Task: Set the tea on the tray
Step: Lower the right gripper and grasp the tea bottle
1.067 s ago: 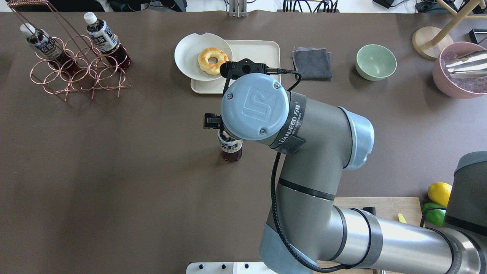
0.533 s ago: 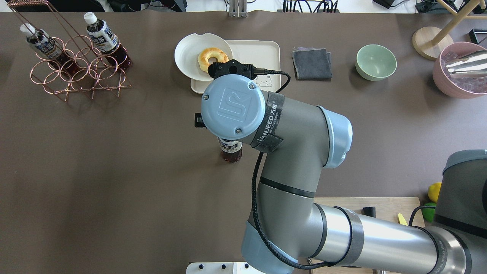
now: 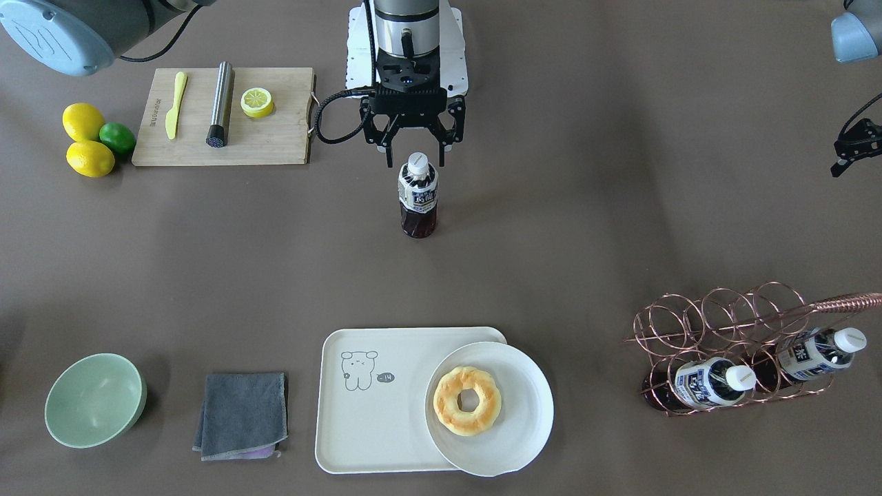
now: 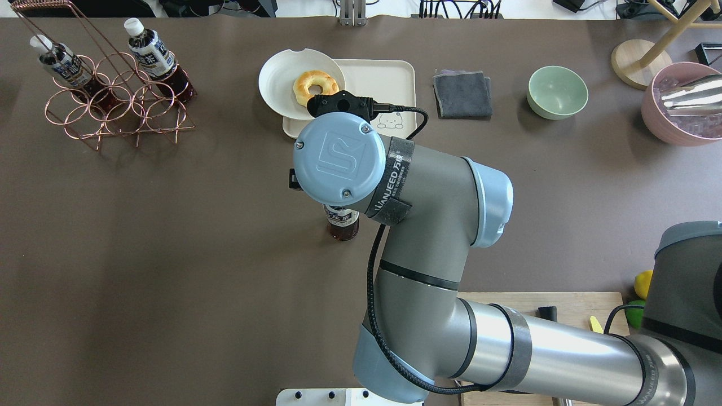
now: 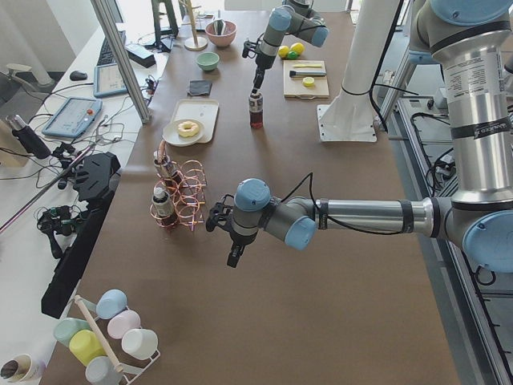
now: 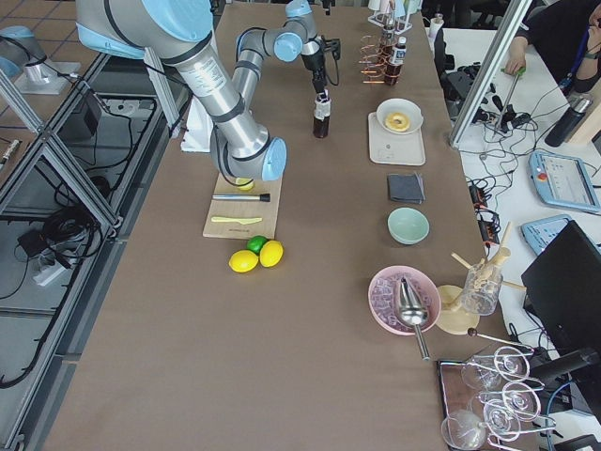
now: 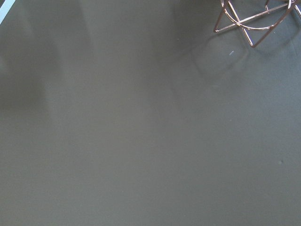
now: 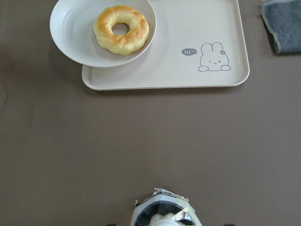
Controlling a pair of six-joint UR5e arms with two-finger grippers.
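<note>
The tea (image 3: pixel 417 200) stands upright on the brown table, mid-table, its white cap on. My right gripper (image 3: pixel 415 162) hangs open right over the cap, one finger on each side, and grips nothing. In the overhead view the right wrist hides all but the tea's lower part (image 4: pixel 342 226). The right wrist view shows the tea's top (image 8: pixel 162 215) at the bottom edge and the cream tray (image 8: pixel 197 28) ahead. The tray (image 3: pixel 372 427) lies apart from the tea, across the table from the robot. My left gripper (image 5: pixel 232 258) hovers low beside the copper rack (image 5: pixel 183 200); it is empty, but I cannot tell whether it is open or closed.
A white plate (image 3: pixel 537 386) with a donut (image 3: pixel 467 399) overlaps the tray's end. Two more bottles (image 3: pixel 710 382) lie in the rack (image 3: pixel 723 310). A grey cloth (image 3: pixel 241 413) and green bowl (image 3: pixel 93 399) lie to one side of the tray. A wooden board (image 3: pixel 275 138) and lemons (image 3: pixel 89 157) sit near the base.
The right arm's wrist has shifted left across the overhead view. The tea has stayed where it stood.
</note>
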